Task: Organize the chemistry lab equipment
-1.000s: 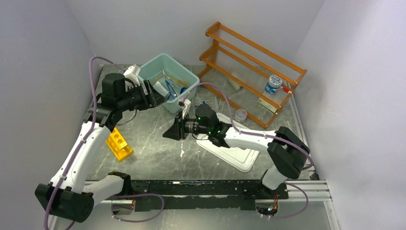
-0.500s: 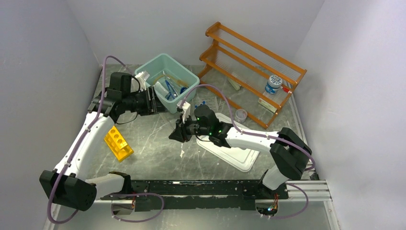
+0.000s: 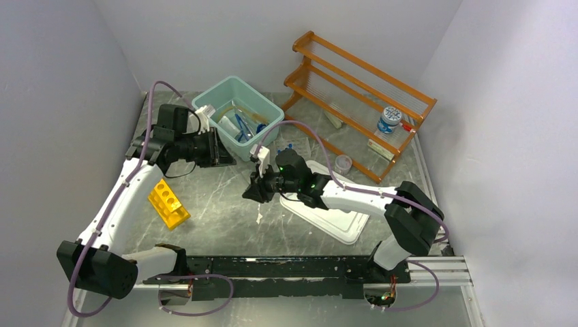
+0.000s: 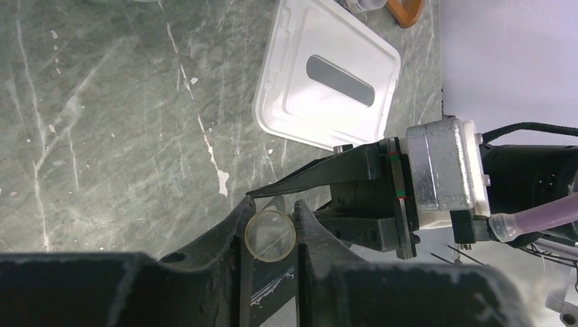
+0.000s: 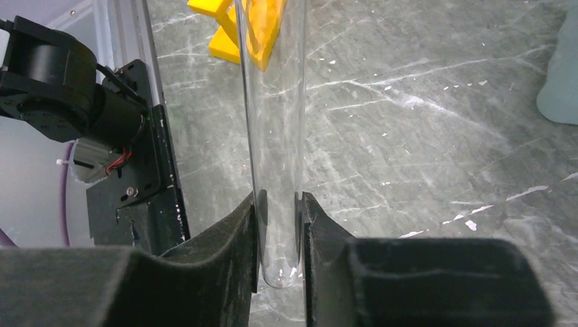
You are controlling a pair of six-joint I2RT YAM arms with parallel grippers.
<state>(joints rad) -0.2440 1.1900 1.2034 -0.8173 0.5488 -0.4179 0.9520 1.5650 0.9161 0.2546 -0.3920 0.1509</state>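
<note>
My left gripper [image 3: 225,151] hangs above the table in front of the teal bin [image 3: 217,92]. In the left wrist view its jaws [image 4: 272,204] are shut on a clear glass tube [image 4: 270,235], seen end-on. My right gripper [image 3: 249,192] points left at mid-table. Its jaws [image 5: 279,197] are shut on the rounded bottom of a clear glass tube [image 5: 272,122] that runs out past the fingertips. I cannot tell whether it is the same tube. The right fingertips [image 4: 259,195] lie below the left jaws. The yellow holed rack [image 3: 168,204] lies at the left, also in the right wrist view [image 5: 262,27].
The teal bin holds blue-framed goggles [image 3: 242,126] and other items. The orange shelf [image 3: 354,82] at the back right carries a blue-capped jar [image 3: 389,119]. A small jar [image 3: 343,163] stands before it. A white lid [image 3: 341,221] lies under the right arm.
My left gripper has drawn back from the bin's edge and come down toward the right gripper. The right gripper has shifted slightly right with its tube.
</note>
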